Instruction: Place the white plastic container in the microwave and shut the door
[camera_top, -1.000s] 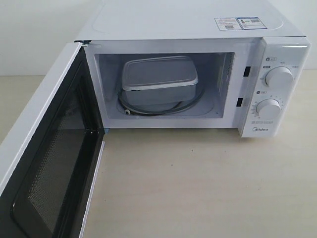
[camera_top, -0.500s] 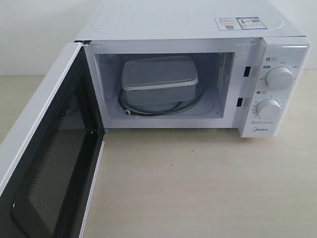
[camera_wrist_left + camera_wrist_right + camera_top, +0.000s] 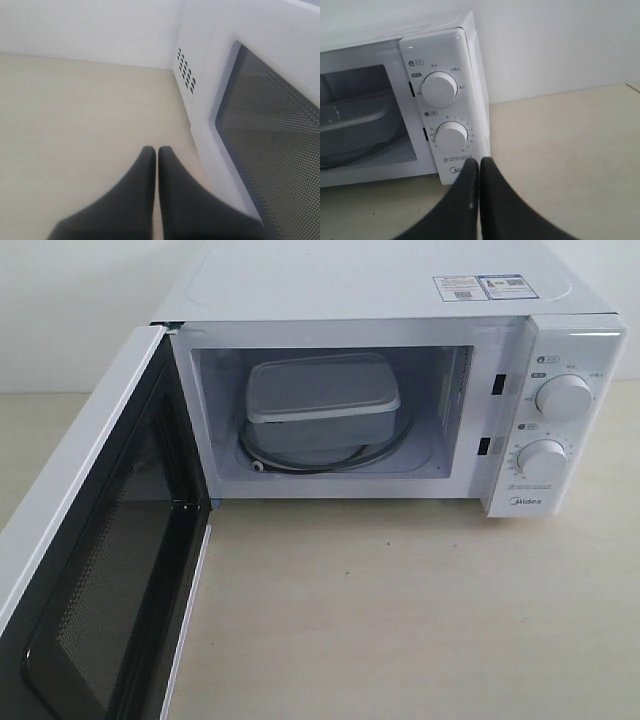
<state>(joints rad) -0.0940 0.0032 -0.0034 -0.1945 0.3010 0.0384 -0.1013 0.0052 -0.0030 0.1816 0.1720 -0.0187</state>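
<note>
A pale cream, matte surface fills the lower centre and right of the exterior frame and meets a white wall at the upper left. The white microwave stands directly on it in the upper centre, its open door reaching over the lower left.

- Showing bright, soft, even light in all three views, washing the microwave top nearly white
- Casting only a faint shadow on the table below the cabinet front
- Dimming inside the cavity around the white plastic container
- Blurring the dark left gripper and right gripper, close to the lenses
</note>
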